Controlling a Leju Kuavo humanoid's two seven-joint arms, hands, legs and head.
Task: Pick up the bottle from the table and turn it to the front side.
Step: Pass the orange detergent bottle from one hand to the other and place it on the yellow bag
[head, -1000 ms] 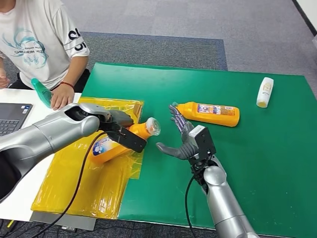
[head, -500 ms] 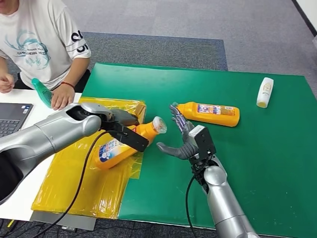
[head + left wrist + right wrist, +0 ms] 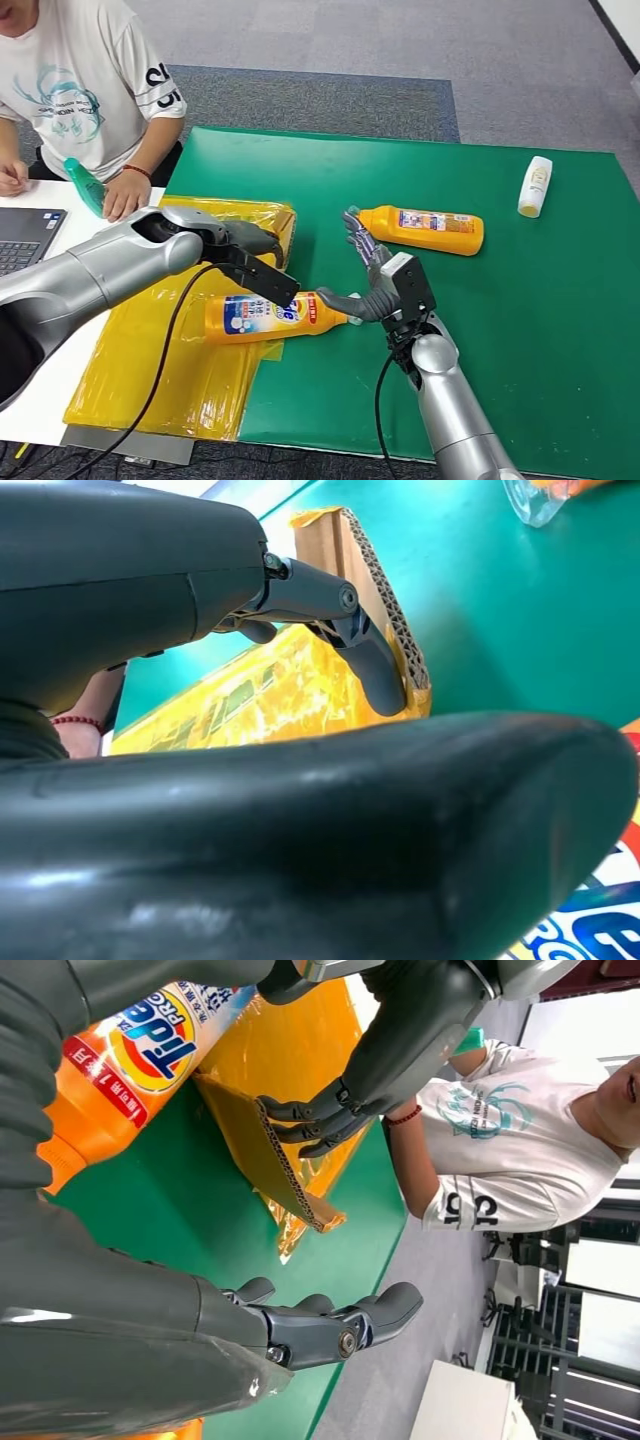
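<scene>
An orange Tide bottle [image 3: 260, 315] lies flat, label up, its neck over the green mat [image 3: 468, 330] and its base on the yellow sheet [image 3: 158, 370]. My left hand [image 3: 245, 250] hovers over it with fingers apart, its thumb crossing the bottle's upper side; whether it touches is unclear. In the right wrist view the left hand [image 3: 355, 1080] has its fingers by the cardboard edge, off the bottle [image 3: 143, 1045]. My right hand [image 3: 370, 285] is spread at the bottle's cap end, thumb against the neck. A strip of the label [image 3: 604, 920] lies under the left thumb.
A second orange bottle [image 3: 423, 230] lies just behind my right hand, and a white bottle [image 3: 534, 185] at the far right. A cardboard piece [image 3: 283, 225] stands at the yellow sheet's far corner. A person [image 3: 83, 80] sits at the back left by a laptop [image 3: 23, 238] and a teal bottle [image 3: 83, 187].
The bottle was held tilted up in my left hand; it has swung down and right to lie flat, label up, its neck now at my right thumb. The right hand stayed put.
</scene>
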